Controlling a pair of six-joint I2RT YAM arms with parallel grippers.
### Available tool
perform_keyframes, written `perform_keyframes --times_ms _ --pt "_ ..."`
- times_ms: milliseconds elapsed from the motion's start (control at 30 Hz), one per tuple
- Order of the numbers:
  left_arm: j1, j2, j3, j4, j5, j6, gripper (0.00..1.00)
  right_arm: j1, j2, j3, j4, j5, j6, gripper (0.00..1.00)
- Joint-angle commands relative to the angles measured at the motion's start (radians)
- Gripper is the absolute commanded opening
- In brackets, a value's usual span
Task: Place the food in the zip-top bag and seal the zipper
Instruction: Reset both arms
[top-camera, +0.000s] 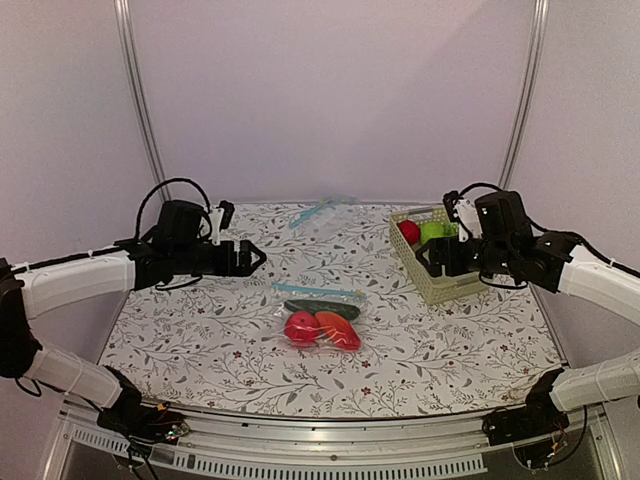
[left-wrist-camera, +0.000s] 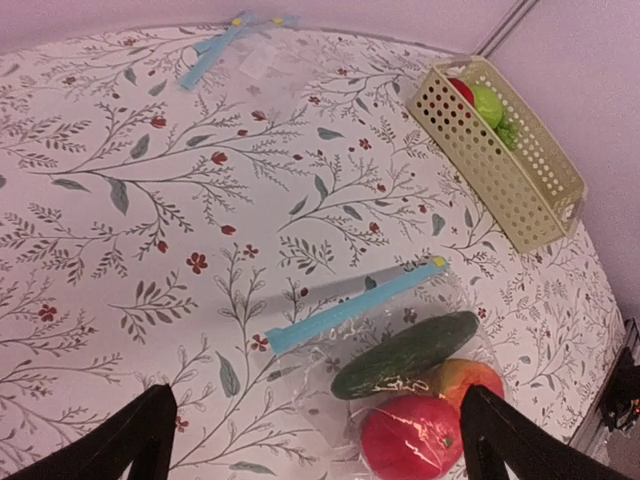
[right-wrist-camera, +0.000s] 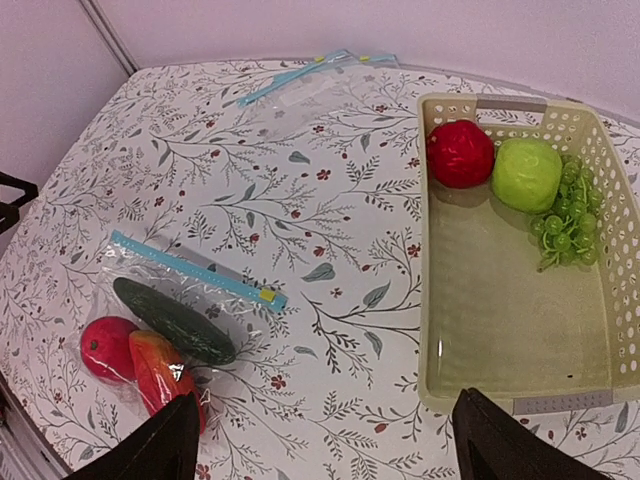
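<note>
The zip-top bag (top-camera: 320, 318) lies flat mid-table, its light blue zipper (top-camera: 318, 291) along the far edge. Inside it I see the food: a round red fruit (top-camera: 300, 327), an orange-red oval piece (top-camera: 338, 330) and a dark green cucumber (top-camera: 322, 308). The left wrist view shows the bag (left-wrist-camera: 330, 400), zipper (left-wrist-camera: 350, 308) and cucumber (left-wrist-camera: 405, 355). The right wrist view shows the zipper (right-wrist-camera: 195, 268) and cucumber (right-wrist-camera: 172, 320). My left gripper (top-camera: 260, 258) (left-wrist-camera: 315, 400) is open and empty, above and left of the bag. My right gripper (top-camera: 428, 262) (right-wrist-camera: 325, 400) is open and empty, by the basket.
A beige perforated basket (top-camera: 440, 292) (right-wrist-camera: 430, 300) at the right holds a red fruit (right-wrist-camera: 460, 153), a bright green apple (right-wrist-camera: 527, 172) and green grapes (right-wrist-camera: 562, 225). A second clear bag with a blue strip (top-camera: 322, 210) (left-wrist-camera: 225, 45) lies at the table's back edge.
</note>
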Motion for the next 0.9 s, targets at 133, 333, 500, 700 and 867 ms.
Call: perform_keyframes --times_ms 133,333,500,700,867 --pt "0.232 -0.193 -0.132 0.067 -0.132 -0.014 1.0 -0.231 0.001 -0.104 0.047 0.028 0.113 0.92" --pt "0.412 -0.345 -0.228 0.064 -0.248 0.01 1.0 -0.432 -0.035 -0.164 0.087 0.014 0.126 0.92" --pt "0.547 -0.415 -0.292 0.085 -0.28 0.024 1.0 -0.554 -0.098 -0.236 0.179 0.038 0.113 0.93" --pt "0.588 -0.445 -0.431 0.331 -0.363 0.07 0.99 -0.6 -0.194 -0.399 0.407 0.093 0.035 0.92" --pt "0.586 -0.457 -0.547 0.546 -0.395 0.173 1.0 -0.608 -0.252 -0.544 0.626 0.135 -0.041 0.92"
